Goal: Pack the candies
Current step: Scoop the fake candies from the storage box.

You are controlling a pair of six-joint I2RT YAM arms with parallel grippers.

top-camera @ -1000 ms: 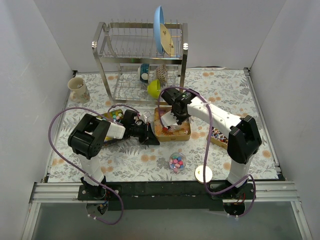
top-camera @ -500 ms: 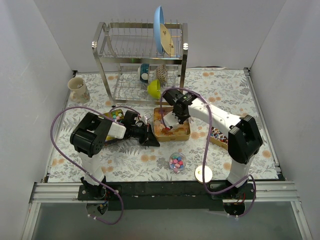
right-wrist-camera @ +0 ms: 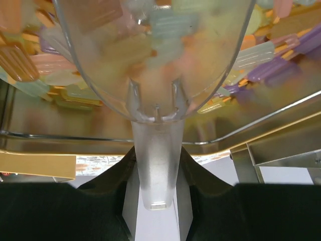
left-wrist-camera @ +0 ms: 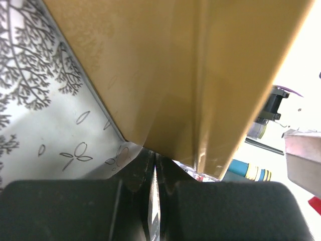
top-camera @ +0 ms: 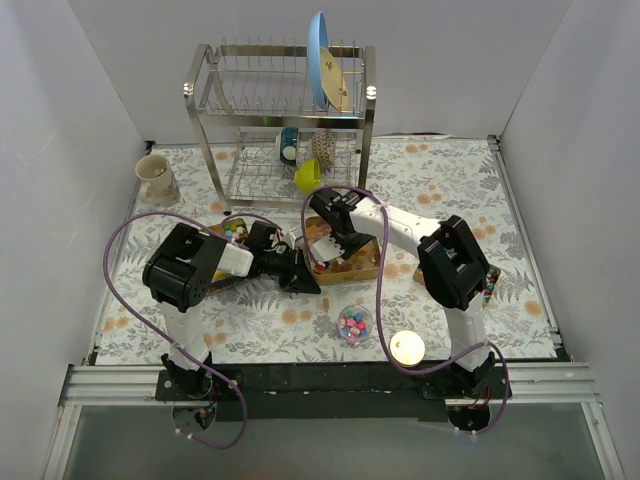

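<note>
A gold tin (top-camera: 366, 268) sits mid-table and fills the left wrist view (left-wrist-camera: 190, 75). My right gripper (top-camera: 333, 243) is shut on the handle of a clear scoop (right-wrist-camera: 155, 65), which is inside the tin and is empty. Pastel candies (right-wrist-camera: 273, 65) lie on the tin floor. My left gripper (top-camera: 299, 275) is at the tin's near-left corner, its jaws together (left-wrist-camera: 154, 168) with only a thin pale sliver between them. A small clear bowl of multicoloured candies (top-camera: 354, 323) stands in front of the tin. Another tin of candies (top-camera: 232, 229) is behind my left arm.
A wire dish rack (top-camera: 280, 110) with a blue plate (top-camera: 320, 60) stands at the back, a yellow-green bowl (top-camera: 308, 177) under it. A mug (top-camera: 157, 178) is at the back left. The round gold lid (top-camera: 407, 347) lies near my right arm's base. A tray of wrapped candies (top-camera: 489, 285) peeks out behind the right arm.
My right arm has swung left, carrying the scoop to the left part of the tin and covering most of the right tray. The left arm has stayed put.
</note>
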